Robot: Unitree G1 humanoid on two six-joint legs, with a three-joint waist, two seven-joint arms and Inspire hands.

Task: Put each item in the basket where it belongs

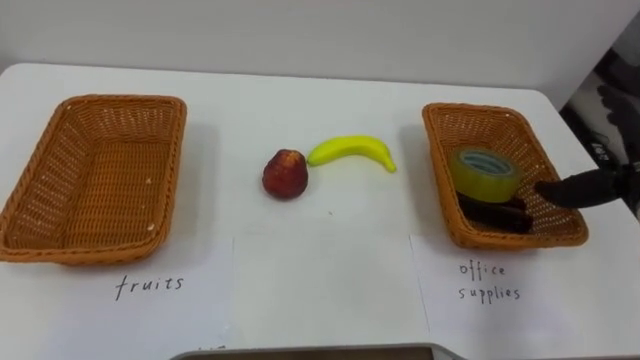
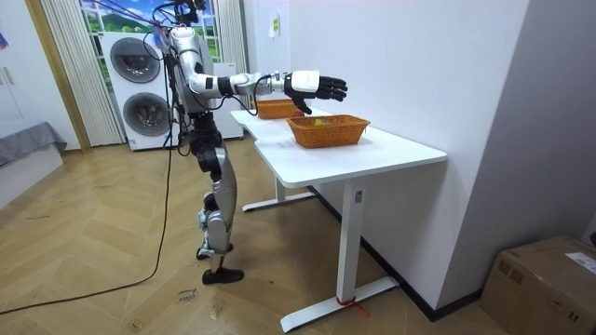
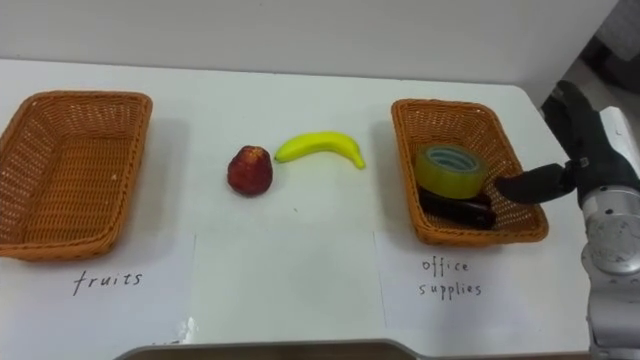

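On the table (image 1: 330,100), left label (image 1: 150,285) reads "fruits", right label (image 1: 490,282) "office supplies".

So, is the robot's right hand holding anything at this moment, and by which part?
Nothing is held. The right hand is open by the right rim of the office supplies basket; the tape roll lies inside it, not in the hand.

I'm in what looks like a home laundry corner: stacked washing machines (image 2: 141,88) behind me, a curtain (image 2: 63,65) beside them, herringbone wooden floor (image 2: 93,251), and a white counter (image 2: 382,154) against the wall.
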